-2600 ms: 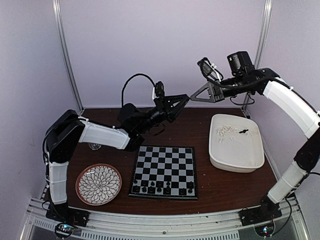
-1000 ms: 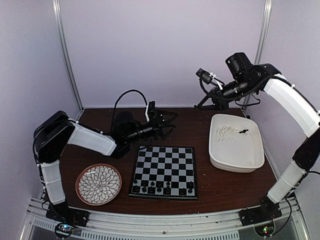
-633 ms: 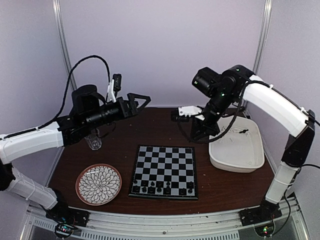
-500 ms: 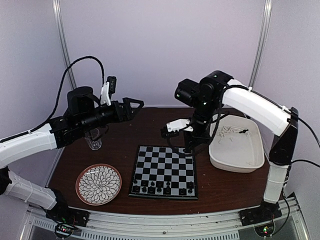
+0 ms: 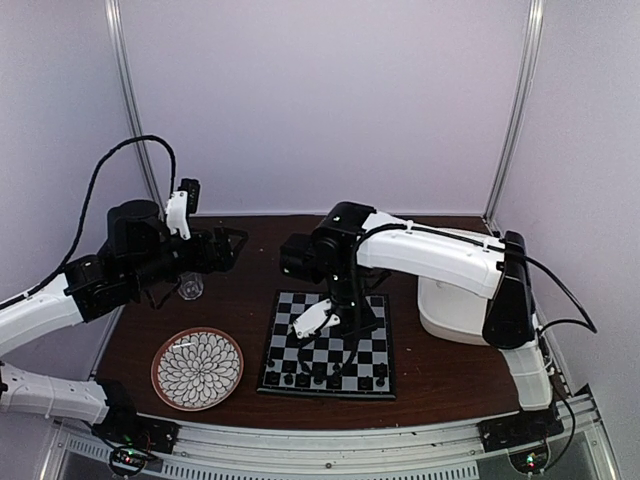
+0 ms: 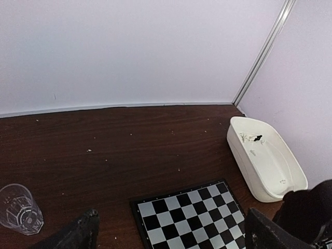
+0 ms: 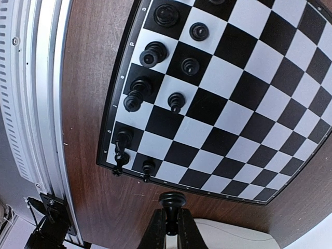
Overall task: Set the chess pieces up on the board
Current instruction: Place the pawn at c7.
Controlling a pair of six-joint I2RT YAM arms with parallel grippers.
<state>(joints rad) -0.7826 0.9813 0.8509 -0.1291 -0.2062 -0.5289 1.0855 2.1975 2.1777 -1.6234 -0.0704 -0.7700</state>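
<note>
The board (image 5: 378,347) lies mid-table, with several black chess pieces (image 5: 320,378) along its near rows. In the right wrist view those pieces (image 7: 155,52) stand near the board's (image 7: 249,93) edge by the rail. My right gripper (image 5: 352,328) hangs above the board, shut on a black chess piece (image 7: 172,199) pinched between its fingertips. My left gripper (image 5: 222,243) is raised at the back left, away from the board, and open (image 6: 171,233) with nothing in it. The board's far corner (image 6: 187,212) shows below it.
A white tub (image 6: 264,161) right of the board holds a black piece (image 6: 257,138) and some white ones; the right arm hides most of it (image 5: 450,315) from above. A flower-patterned plate (image 5: 197,368) sits front left, a small glass (image 5: 190,288) behind it.
The right arm has swung from the back right down over the board with its piece. The left arm has drawn back to the left, its gripper still open.
</note>
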